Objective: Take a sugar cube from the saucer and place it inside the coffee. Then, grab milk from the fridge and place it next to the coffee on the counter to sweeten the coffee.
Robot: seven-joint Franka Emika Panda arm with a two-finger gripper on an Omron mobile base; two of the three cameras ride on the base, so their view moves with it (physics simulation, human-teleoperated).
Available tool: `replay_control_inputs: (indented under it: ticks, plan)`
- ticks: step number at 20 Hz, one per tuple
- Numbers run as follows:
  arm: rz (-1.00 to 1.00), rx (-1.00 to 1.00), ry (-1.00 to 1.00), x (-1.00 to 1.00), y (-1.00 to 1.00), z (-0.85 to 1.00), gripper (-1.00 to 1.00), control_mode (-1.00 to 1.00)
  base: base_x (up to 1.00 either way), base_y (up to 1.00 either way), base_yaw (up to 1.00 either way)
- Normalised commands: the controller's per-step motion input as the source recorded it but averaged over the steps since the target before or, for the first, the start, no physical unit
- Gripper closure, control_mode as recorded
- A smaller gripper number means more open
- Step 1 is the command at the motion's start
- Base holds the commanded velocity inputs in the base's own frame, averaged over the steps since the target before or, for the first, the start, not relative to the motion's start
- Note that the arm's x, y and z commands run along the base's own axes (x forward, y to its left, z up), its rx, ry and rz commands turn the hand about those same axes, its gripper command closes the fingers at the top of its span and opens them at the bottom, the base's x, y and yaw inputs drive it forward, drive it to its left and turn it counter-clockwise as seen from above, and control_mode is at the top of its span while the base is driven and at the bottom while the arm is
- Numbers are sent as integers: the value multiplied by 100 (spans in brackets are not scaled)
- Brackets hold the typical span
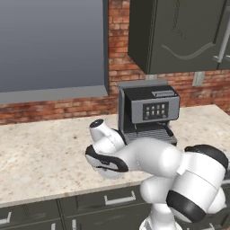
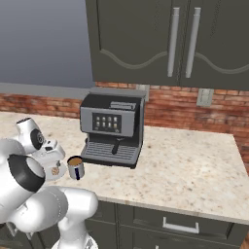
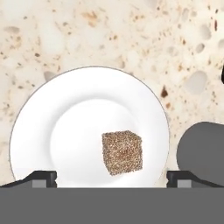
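In the hand view the white saucer [image 3: 65, 109] lies straight below my hand, with the tan-brown sugar cube [image 3: 122, 152] on its lower right part. My gripper [image 3: 111, 180] is open above them. Its two dark fingertips [image 3: 41, 178] stand wide apart at the plate's edges, with nothing held between them. From the right base view my hand hovers over the saucer [image 2: 59, 173], and the cube [image 2: 55, 170] shows as a small tan speck. The coffee [image 2: 75, 167], a grey mug with brown liquid, stands just right of the saucer. The milk and the fridge are out of view.
A big grey-black espresso machine [image 2: 113, 129] [image 1: 148, 112] stands on the beige counter [image 2: 194, 170] [image 1: 45, 148] right behind the mug. Dark wall cabinets [image 2: 160, 39] hang above, against the brick wall. The counter stretches bare to the right of the machine.
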Motion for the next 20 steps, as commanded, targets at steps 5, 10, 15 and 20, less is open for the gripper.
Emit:
replay_control_inputs:
  ticks: [5, 10, 15, 20]
  plan:
    - [14, -7, 3, 16, 0, -16, -100, -100, 0, 0, 0]
    - [14, -6, 4, 25, 0, -18, -100, -100, 0, 0, 0]
    - [10, -1, 5, 5, 0, -5, -100, -100, 0, 0, 0]
    - [3, 0, 9, 0, 0, 0, -100, -100, 0, 0, 0]
